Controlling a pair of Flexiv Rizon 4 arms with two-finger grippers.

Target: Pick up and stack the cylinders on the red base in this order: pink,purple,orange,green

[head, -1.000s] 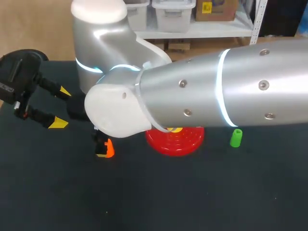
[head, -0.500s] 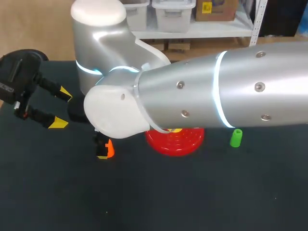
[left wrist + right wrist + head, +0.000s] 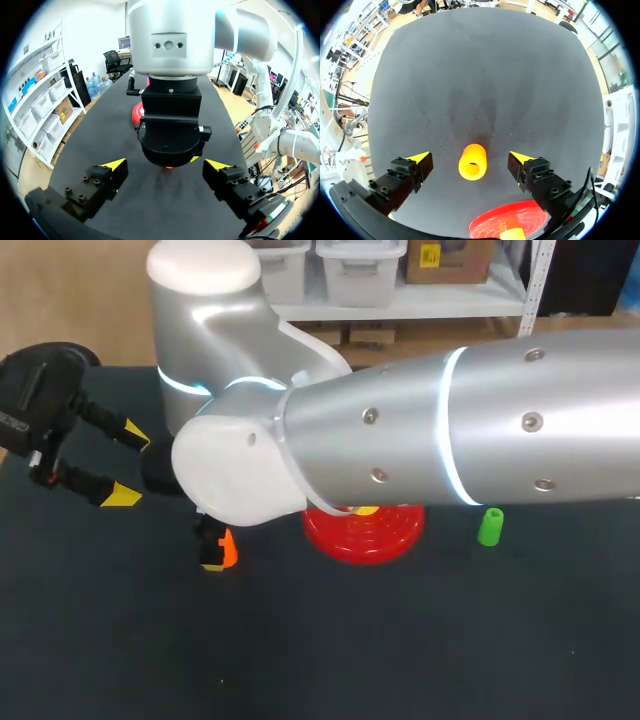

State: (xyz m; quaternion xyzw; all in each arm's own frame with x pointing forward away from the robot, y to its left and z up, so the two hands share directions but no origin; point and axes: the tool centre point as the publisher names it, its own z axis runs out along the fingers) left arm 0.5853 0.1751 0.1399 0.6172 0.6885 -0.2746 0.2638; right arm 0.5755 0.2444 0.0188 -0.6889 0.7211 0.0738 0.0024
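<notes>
Right gripper [image 3: 470,159] is spread wide with the orange cylinder [image 3: 472,162] dead centre between its fingers, upright I think. Left gripper [image 3: 128,464] is open too, and farther off.

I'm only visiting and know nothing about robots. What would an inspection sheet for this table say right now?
Surface: black table.
Job's things: red base in the middle; orange cylinder to its left; green cylinder to its right; pink and purple cylinders not clearly seen.
Clutter: nothing seen.
Grippers: right gripper open, fingers either side of the orange cylinder without touching it; left gripper open and empty at the table's left.
Cables: nothing seen.
Surroundings: nothing seen reaching over the table.
</notes>
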